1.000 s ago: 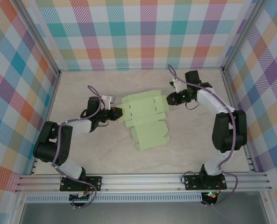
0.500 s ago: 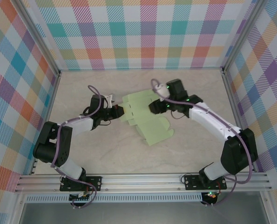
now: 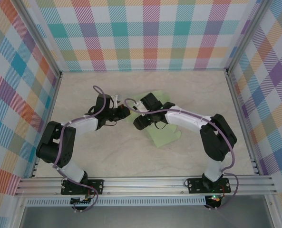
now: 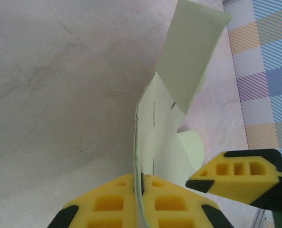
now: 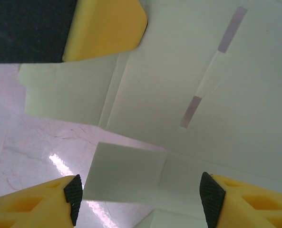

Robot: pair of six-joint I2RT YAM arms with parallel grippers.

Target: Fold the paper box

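Observation:
The paper box (image 3: 167, 136) is a pale green cut-out sheet lying mid-table, partly covered by my right arm. My left gripper (image 3: 125, 113) holds its left edge: in the left wrist view the yellow fingers (image 4: 107, 204) are shut on the thin card (image 4: 164, 137), which stands up edge-on with a flap (image 4: 190, 52) bent over at the top. My right gripper (image 3: 140, 122) hovers over the sheet just right of the left one. Its jaws (image 5: 141, 199) are open, a small flap (image 5: 126, 178) lies between the fingertips, and the slotted panel (image 5: 188, 61) lies beyond.
Plaid walls enclose the pale marbled table (image 3: 107, 156) on three sides. A metal rail (image 3: 145, 183) runs along the near edge by the arm bases. One yellow finger of the other gripper shows in each wrist view (image 4: 240, 173) (image 5: 107, 26), so the two stand very close.
My right arm has swept left across the sheet to meet the left gripper, its jaws opening wider. The sheet's left part has lifted and folded. The left gripper stayed shut on the edge.

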